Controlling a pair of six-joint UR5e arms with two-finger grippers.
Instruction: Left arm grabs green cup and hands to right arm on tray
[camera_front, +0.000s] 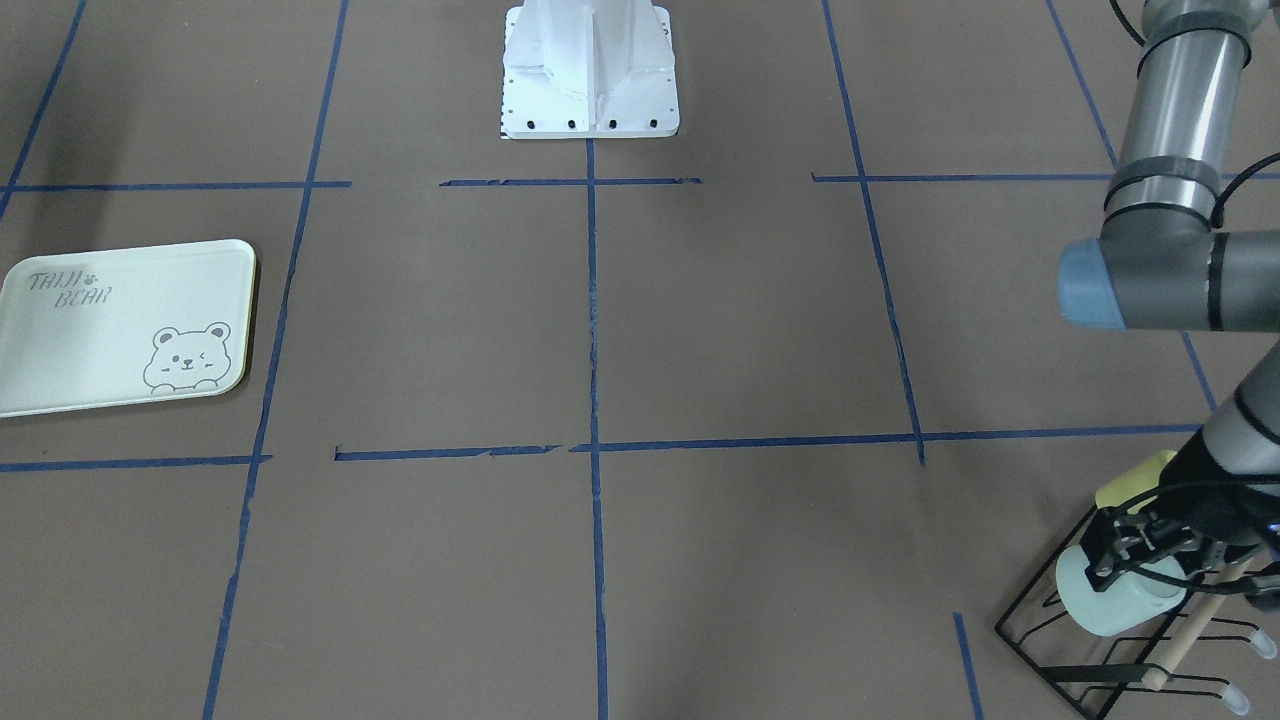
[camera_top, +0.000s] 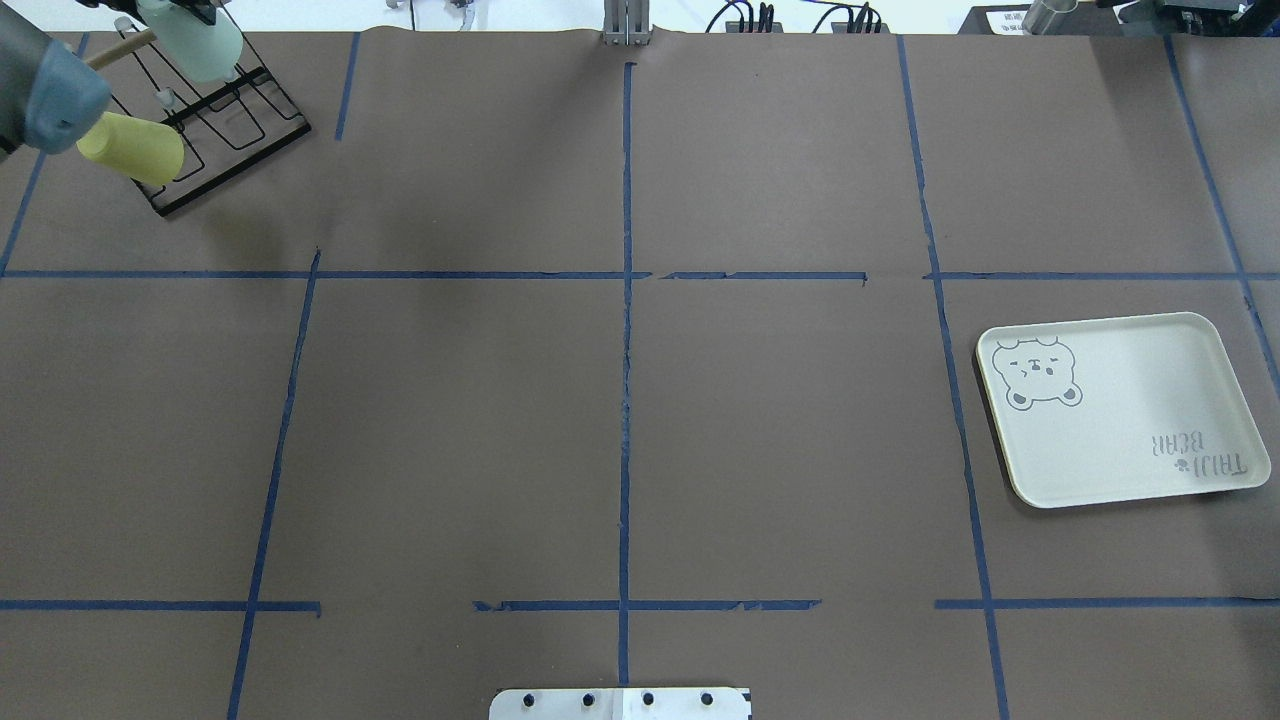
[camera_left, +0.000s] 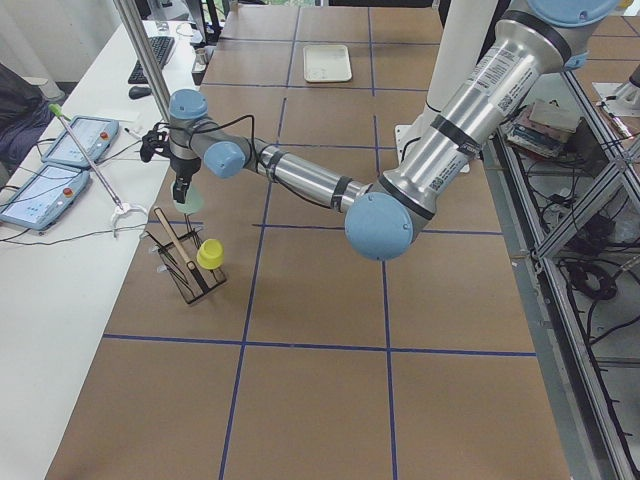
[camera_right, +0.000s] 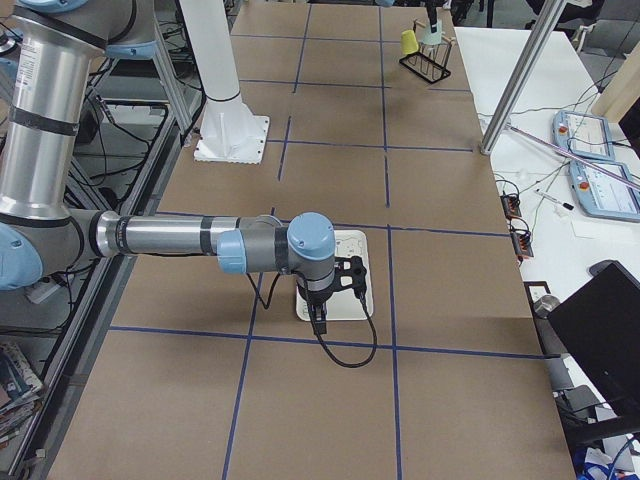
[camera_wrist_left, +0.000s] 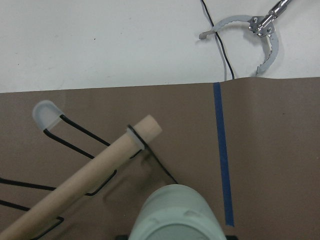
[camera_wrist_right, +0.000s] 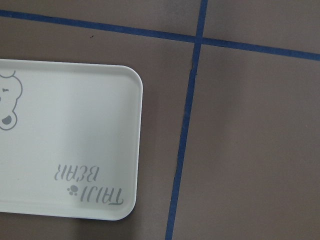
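Only the grab looks done: the left claw (camera_front: 1120, 562) seems clamped on the green cup (camera_front: 1105, 605) at the wire rack (camera_front: 1100, 673), far left on the tabletop (camera_front: 740, 330) (a yellow cup (camera_top: 135, 148) beside it), while the hand-over to the right claw (camera_right: 318, 322), which is wide open, above the tray (camera_front: 100, 345) at right, remains.

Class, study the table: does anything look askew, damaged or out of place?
Yes. The blue tape grid is ragged and has gaps near the table's middle, and the tray sits slightly rotated against the grid lines. Nothing looks spilled.
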